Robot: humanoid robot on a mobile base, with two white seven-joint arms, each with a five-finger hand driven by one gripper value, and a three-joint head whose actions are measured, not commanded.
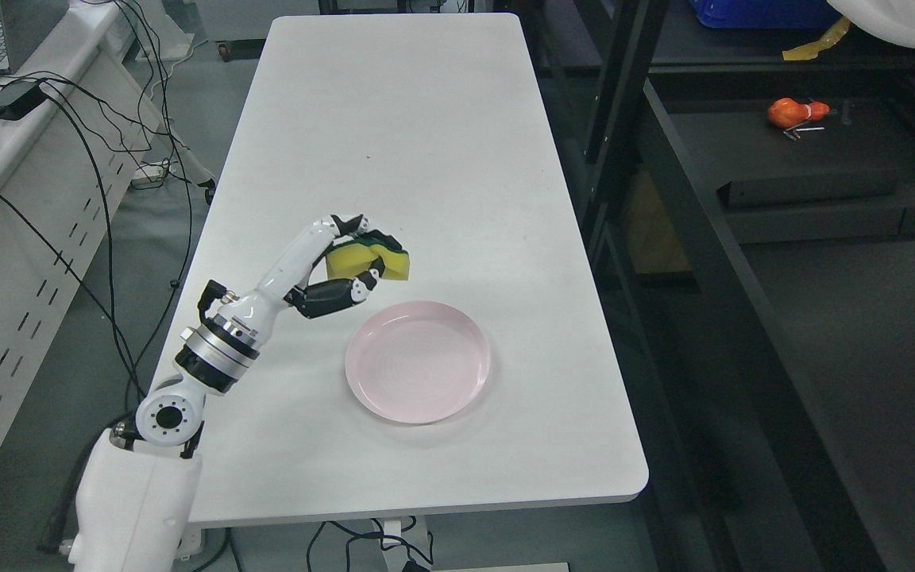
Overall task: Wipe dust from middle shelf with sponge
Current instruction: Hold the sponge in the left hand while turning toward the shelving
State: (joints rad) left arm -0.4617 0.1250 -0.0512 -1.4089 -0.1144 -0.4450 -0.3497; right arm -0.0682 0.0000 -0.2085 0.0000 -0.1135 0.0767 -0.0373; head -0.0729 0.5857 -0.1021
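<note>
With the sponge (370, 260) pinched between the curled fingers of the left hand (338, 274) just above and left of the plate (418, 361), the carry to the shelf (815, 171) right of the plate probably calls for a firm, level grip.

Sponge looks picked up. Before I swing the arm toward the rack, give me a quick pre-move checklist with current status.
1. Grasp: left hand closed around the sponge, thumb beneath, fingers above: ok.
2. Sponge free of the table: seems lifted, but one view only: cannot tell.
3. Pink plate clear of the hand: lies just right of and below it, apart: ok.
4. Dark shelf to the right: an orange object lies on it in the wiping area: not ok.
5. Which level is the middle shelf: cannot tell.
6. Right arm: out of view: cannot tell.
</note>
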